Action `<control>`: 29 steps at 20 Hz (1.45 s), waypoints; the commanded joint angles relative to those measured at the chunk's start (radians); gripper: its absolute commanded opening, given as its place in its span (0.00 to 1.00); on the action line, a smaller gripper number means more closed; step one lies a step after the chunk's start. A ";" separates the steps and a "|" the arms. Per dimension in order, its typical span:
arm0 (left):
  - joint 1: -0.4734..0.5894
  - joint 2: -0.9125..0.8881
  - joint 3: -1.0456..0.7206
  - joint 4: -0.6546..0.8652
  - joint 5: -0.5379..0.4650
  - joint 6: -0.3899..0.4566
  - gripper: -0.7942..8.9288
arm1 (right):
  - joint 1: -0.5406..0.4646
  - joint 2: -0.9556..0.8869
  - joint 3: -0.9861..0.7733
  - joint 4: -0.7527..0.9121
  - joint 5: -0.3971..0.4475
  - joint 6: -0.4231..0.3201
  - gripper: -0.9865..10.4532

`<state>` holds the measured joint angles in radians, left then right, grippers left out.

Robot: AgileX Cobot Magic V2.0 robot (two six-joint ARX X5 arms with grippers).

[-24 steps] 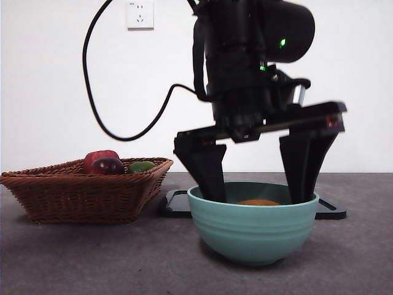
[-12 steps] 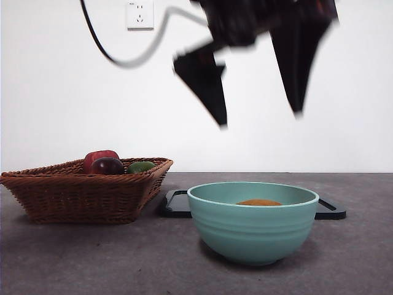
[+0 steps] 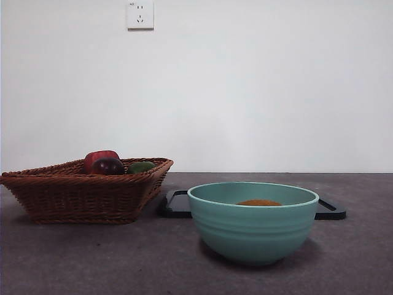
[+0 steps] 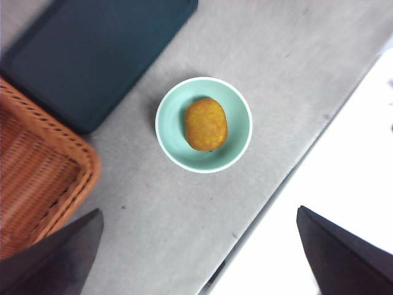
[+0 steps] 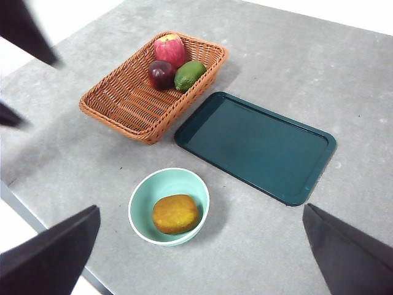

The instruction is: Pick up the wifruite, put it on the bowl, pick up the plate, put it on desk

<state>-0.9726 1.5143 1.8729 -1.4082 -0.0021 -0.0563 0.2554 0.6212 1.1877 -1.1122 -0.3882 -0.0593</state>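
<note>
One grey surface [image 5: 381, 86] is carrying everything here, largest item first. One dark rectangular tray [image 5: 255, 145] is lying flat on it, nothing resting inside; this seems to be the "plate" of the task. One wicker basket [image 5: 132, 101] is sitting just beside the tray, holding three fruits bunched at one end: one red apple [image 5: 171, 49], one dark purple fruit [image 5: 161, 74], one green fruit [image 5: 189, 74]. One teal bowl [image 5: 142, 200] is standing near the tray's long edge, apart from it. One wifruite [image 5: 175, 213], orange-brown, is lying inside the bowl, on its floor.

Two arms are hanging high above the surface, neither showing in the front view. The left gripper [image 4: 199, 258] is looking straight down on the bowl, jaws spread wide, nothing between them. The right gripper [image 5: 202, 258] is likewise spread wide and carrying nothing, overlooking the whole layout.

Judging the step: the fruit placement is looking complete, and the tray pick-up is coming due. The next move is calling for a descent to the tray's raised rim, jaws closing across one thin edge, since the tray is lying flush with the surface and offering little else to grip.
</note>
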 commanded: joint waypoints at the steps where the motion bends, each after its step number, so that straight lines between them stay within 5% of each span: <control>1: -0.008 -0.106 -0.056 0.023 -0.003 0.035 0.60 | 0.005 0.004 0.017 0.012 0.003 -0.001 0.62; 10: -0.008 -0.690 -0.455 0.103 -0.003 0.051 0.60 | 0.005 0.004 0.017 0.016 0.003 -0.002 0.62; 15: -0.008 -0.924 -0.536 0.130 -0.003 0.051 0.60 | 0.005 0.004 0.017 0.028 0.003 -0.001 0.62; 29: -0.008 -0.988 -0.544 0.123 -0.003 0.042 0.60 | 0.005 0.064 0.017 0.027 -0.006 0.057 0.60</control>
<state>-0.9726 0.5228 1.3182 -1.2934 -0.0021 -0.0162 0.2554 0.6689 1.1885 -1.0931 -0.3923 -0.0246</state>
